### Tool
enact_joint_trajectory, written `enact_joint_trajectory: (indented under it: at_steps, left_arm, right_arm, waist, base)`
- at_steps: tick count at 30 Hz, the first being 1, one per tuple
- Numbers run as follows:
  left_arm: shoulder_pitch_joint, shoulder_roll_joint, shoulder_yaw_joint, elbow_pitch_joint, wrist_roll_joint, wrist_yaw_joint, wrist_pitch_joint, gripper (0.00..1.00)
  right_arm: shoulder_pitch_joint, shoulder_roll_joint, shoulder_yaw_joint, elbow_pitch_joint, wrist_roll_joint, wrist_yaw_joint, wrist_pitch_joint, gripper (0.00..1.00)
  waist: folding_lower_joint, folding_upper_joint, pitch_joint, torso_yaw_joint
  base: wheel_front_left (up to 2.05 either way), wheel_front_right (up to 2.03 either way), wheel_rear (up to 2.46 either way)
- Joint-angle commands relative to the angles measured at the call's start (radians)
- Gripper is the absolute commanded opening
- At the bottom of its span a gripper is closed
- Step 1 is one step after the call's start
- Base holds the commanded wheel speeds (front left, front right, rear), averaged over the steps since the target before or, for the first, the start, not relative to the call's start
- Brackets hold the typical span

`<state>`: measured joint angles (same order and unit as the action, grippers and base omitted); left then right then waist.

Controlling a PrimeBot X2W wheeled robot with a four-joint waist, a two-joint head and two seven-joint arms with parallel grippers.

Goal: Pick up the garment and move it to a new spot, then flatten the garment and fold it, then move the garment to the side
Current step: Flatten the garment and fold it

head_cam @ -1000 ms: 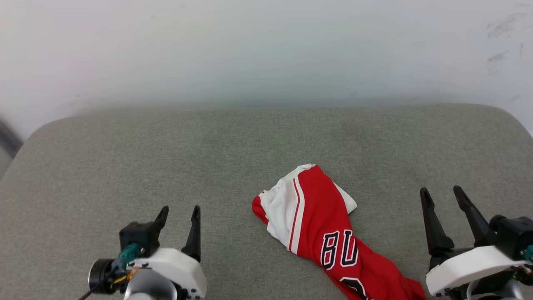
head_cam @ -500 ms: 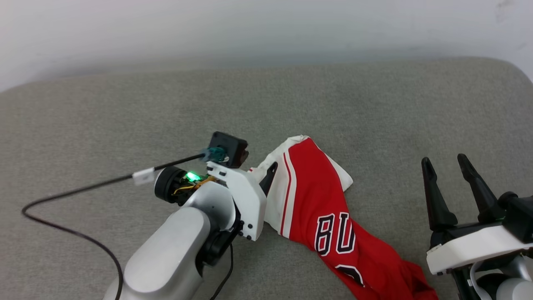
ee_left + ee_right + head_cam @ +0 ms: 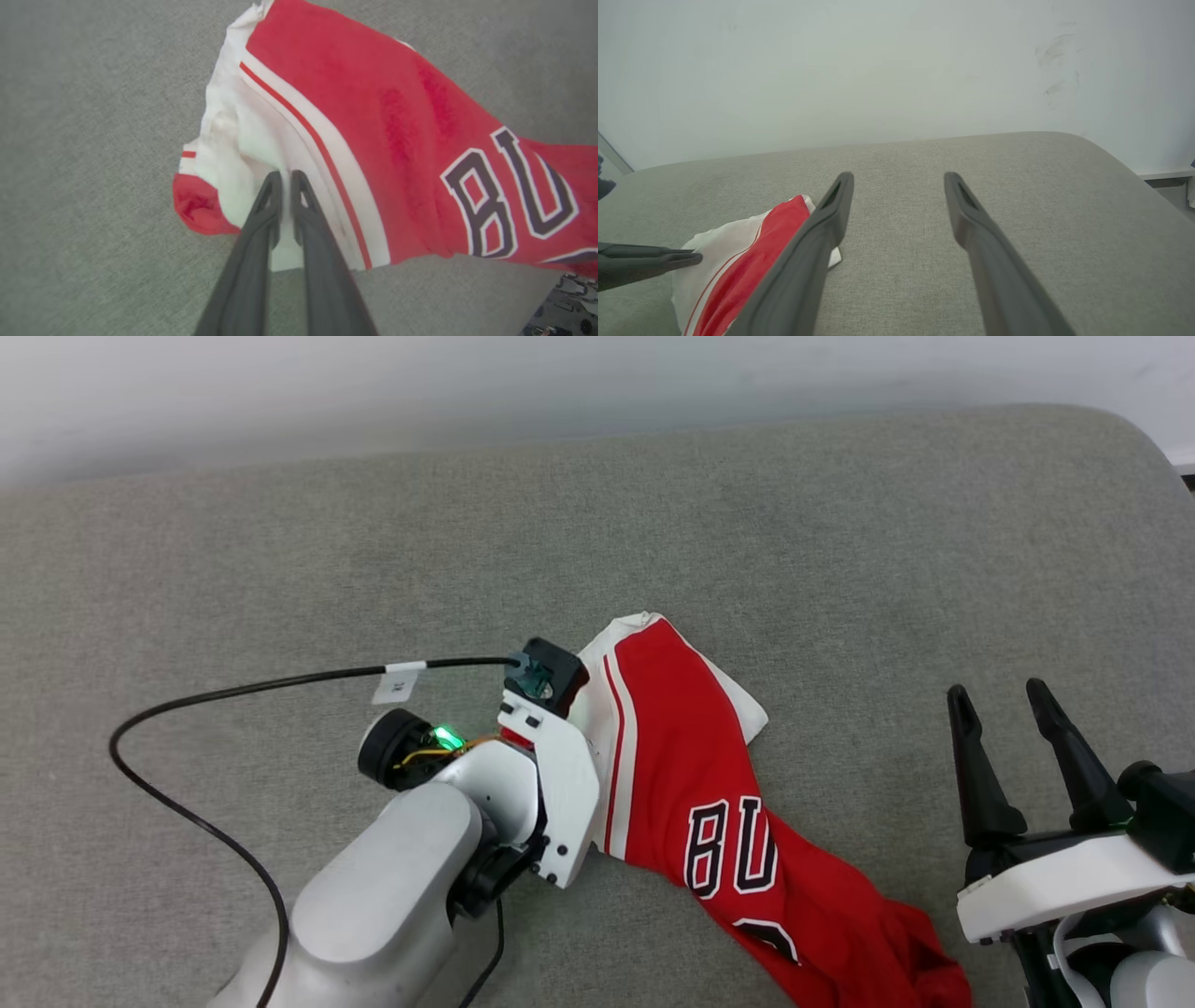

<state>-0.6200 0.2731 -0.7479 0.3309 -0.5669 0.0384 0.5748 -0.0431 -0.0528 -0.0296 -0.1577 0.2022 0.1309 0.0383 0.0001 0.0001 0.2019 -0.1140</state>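
Left end effector [image 3: 286,174] reached garment [image 3: 691,747], closed, axis far-left to near-right

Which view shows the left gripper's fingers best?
The left wrist view: the left gripper is shut on the garment's white part. In the head view its wrist hides the fingers; the right wrist view shows them side-on at its edge.

On the cushion [image 3: 280,569] the garment [image 3: 691,747] lies between left pincer [image 3: 286,175] and right pincer [image 3: 997,695].
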Motion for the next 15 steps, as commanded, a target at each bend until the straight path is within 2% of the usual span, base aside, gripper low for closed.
enact_joint_trajectory:
  at_steps: [1, 7, 10, 15]
  left_arm:
    - [-0.014, 0.004, 0.002, -0.008, 0.005, 0.004, -0.01, 0.0]
    - [-0.005, 0.062, 0.033, -0.11, 0.046, 0.046, -0.072, 0.0]
    - [0.046, 0.117, 0.052, -0.2, 0.065, 0.09, -0.084, 0.0]
    - [0.198, 0.208, 0.106, -0.337, 0.046, 0.19, -0.081, 0.0]
  right_arm:
    - [-0.014, 0.004, -0.003, 0.002, 0.002, 0.0, -0.005, 1.0]
    - [0.007, 0.004, -0.027, 0.002, -0.009, 0.0, 0.005, 1.0]
    - [0.023, 0.004, -0.037, -0.006, -0.008, 0.0, 0.012, 1.0]
    - [0.041, 0.004, -0.042, -0.019, -0.003, 0.0, 0.025, 1.0]
  waist:
    - [-0.0001, -0.0001, -0.004, 0.004]
    - [-0.0001, -0.0001, -0.042, 0.041]
    - [-0.0001, -0.0001, -0.06, 0.064]
    - [-0.0001, -0.0001, -0.079, 0.089]
  base:
    - [0.0, 0.0, 0.0]
    - [0.0, 0.0, 0.0]
    - [0.0, 0.0, 0.0]
    - [0.0, 0.0, 0.0]
